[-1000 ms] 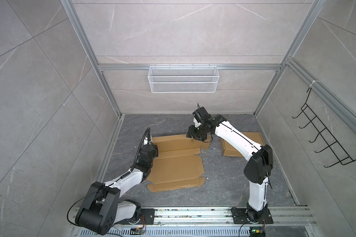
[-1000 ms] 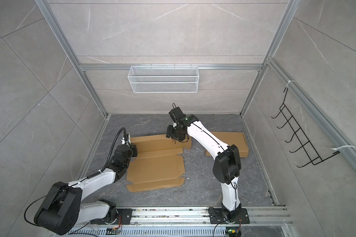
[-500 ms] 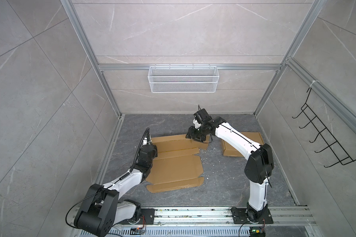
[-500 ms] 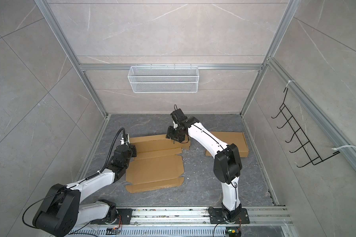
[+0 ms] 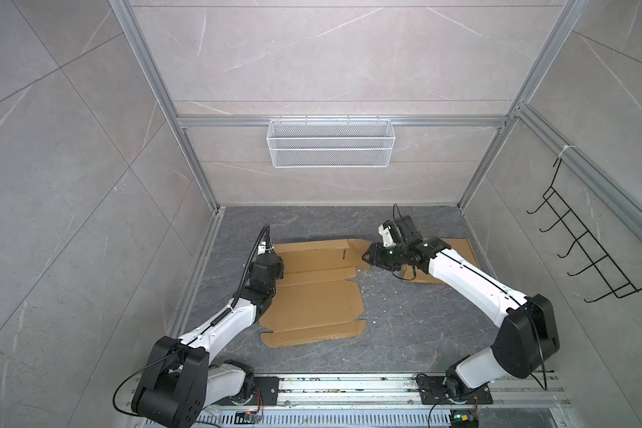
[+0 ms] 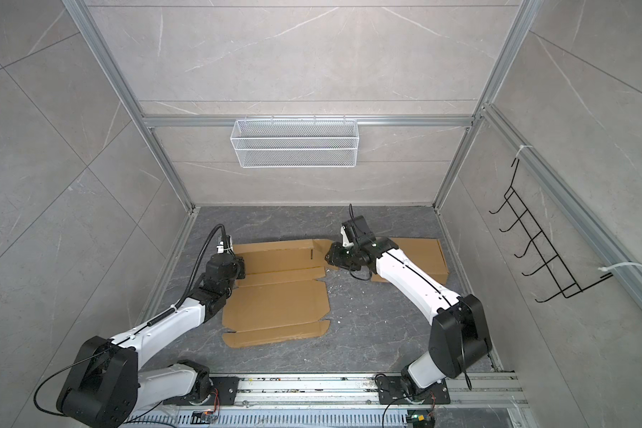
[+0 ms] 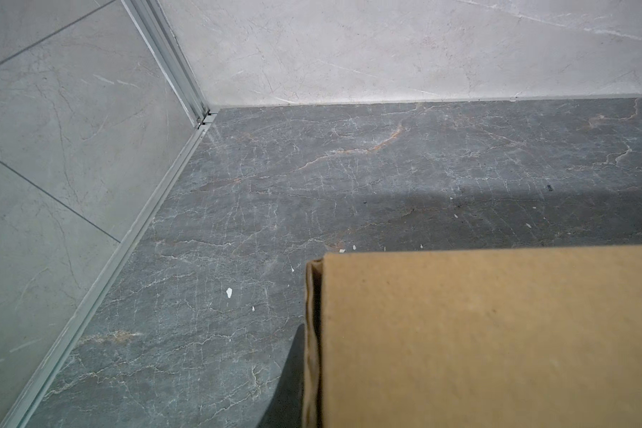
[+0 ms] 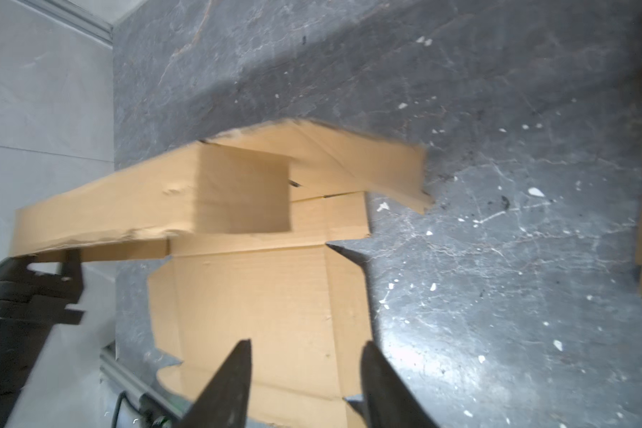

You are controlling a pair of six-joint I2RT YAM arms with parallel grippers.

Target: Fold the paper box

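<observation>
while left fingers (image 8: pixel 73 270) clamp the paper box (image 5: pixel 312 296) by its left-right rear flap, right fingers (image 8: pixel 230 381) gape.

Both top views are bright and sharp, lit evenly from above, and only soft, pale shadows lie on the floor (image 5: pixel 404 326) just beside the paper box (image 5: pixel 312 300). The left wrist view is dimmer, with a dark shadow band on the floor beyond the paper box; the right wrist view is smeared by motion blur — the paper box edges look soft.
</observation>
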